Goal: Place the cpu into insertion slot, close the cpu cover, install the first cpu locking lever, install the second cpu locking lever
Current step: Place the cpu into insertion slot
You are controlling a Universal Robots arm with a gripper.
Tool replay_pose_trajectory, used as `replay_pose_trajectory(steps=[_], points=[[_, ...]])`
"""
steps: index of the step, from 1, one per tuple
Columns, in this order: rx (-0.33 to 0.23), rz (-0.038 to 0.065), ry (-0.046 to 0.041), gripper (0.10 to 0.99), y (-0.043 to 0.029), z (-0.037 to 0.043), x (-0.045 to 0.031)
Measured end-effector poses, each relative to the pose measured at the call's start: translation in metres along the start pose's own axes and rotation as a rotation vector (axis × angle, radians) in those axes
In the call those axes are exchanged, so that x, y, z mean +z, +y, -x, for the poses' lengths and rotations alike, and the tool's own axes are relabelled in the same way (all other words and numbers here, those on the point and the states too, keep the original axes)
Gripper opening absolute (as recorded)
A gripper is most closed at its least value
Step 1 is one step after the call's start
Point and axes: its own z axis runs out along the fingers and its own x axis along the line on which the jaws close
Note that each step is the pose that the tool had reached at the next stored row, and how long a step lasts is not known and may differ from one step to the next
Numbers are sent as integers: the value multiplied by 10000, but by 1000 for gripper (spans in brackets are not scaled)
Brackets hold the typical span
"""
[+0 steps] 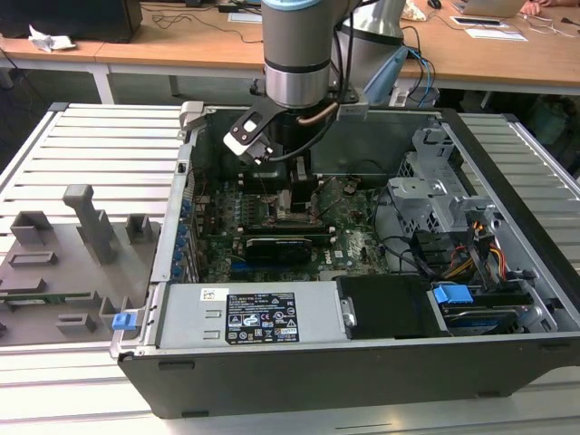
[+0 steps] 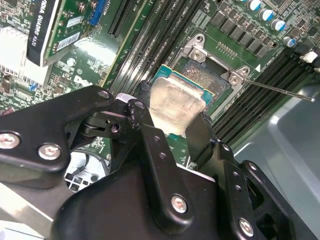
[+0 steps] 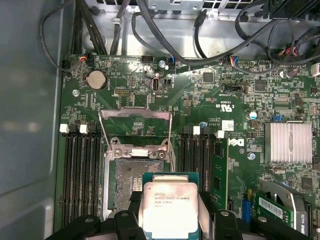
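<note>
As its two black fingers [image 2: 150, 137] press against opposite edges of the cpu [image 2: 177, 102], the gripper [image 2: 172, 112] holds the chip clamped between them, silver face toward both wrist cameras, a green border showing along its edges. In the first wrist view the gripper [image 3: 169, 214] carries the cpu [image 3: 170, 207] so that it overlaps one edge of the insertion slot [image 3: 131, 182], with most of the dark socket floor uncovered beyond it. Whether the chip touches the socket cannot be told.

The insertion slot [image 2: 202, 75] lies open. The cpu cover [image 3: 135, 113] is swung back from it on its hinge, and green board shows through its cut-out middle. A thin metal locking lever [image 2: 280, 91] sticks out sideways from one socket corner, unlatched.

Black memory slots [image 3: 80, 170] run along both sides of the socket on the green motherboard [image 3: 210, 105]. A finned silver heat sink [image 3: 290, 142] sits farther off, and a black expansion card [image 2: 42, 35] stands beyond the memory slots.

In the exterior view the arm [image 1: 294, 54] reaches down into the open computer case [image 1: 362, 362], with the gripper [image 1: 299, 198] low over the motherboard [image 1: 349, 227].
</note>
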Motion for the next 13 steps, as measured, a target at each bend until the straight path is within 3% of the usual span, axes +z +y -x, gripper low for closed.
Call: replay_pose_trajectory(steps=[13], points=[[1,-1,-1,525,-5,-4,55]])
